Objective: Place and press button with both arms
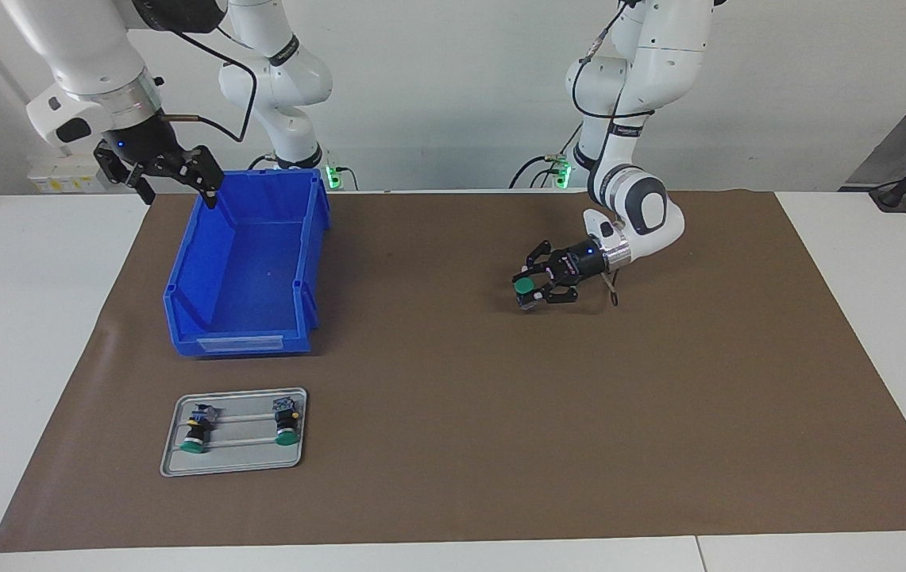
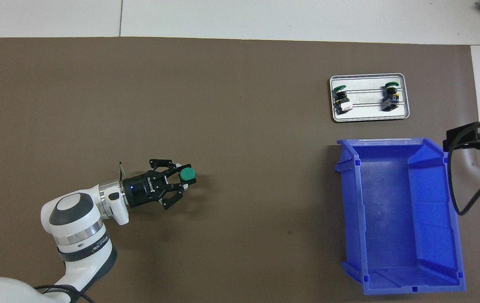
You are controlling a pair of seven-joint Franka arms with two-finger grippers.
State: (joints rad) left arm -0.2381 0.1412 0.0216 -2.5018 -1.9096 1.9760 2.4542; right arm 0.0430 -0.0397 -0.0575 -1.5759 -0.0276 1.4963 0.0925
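Observation:
My left gripper (image 1: 530,292) reaches in low over the brown mat, lying almost level, and is shut on a button (image 1: 525,284) whose round green cap faces up. The overhead view shows the same gripper (image 2: 184,182) and the green cap (image 2: 187,174) at its fingertips. The button's body is mostly hidden by the fingers. My right gripper (image 1: 175,171) hangs open and empty high above the blue bin's end farthest from the robots. Only its edge (image 2: 475,136) shows in the overhead view.
An open blue bin (image 1: 238,343) (image 2: 351,210) stands at the right arm's end of the mat. A small metal tray (image 1: 238,453) (image 2: 366,113), farther from the robots than the bin, holds two more green-capped buttons (image 1: 197,433) (image 1: 287,423) lying on their sides.

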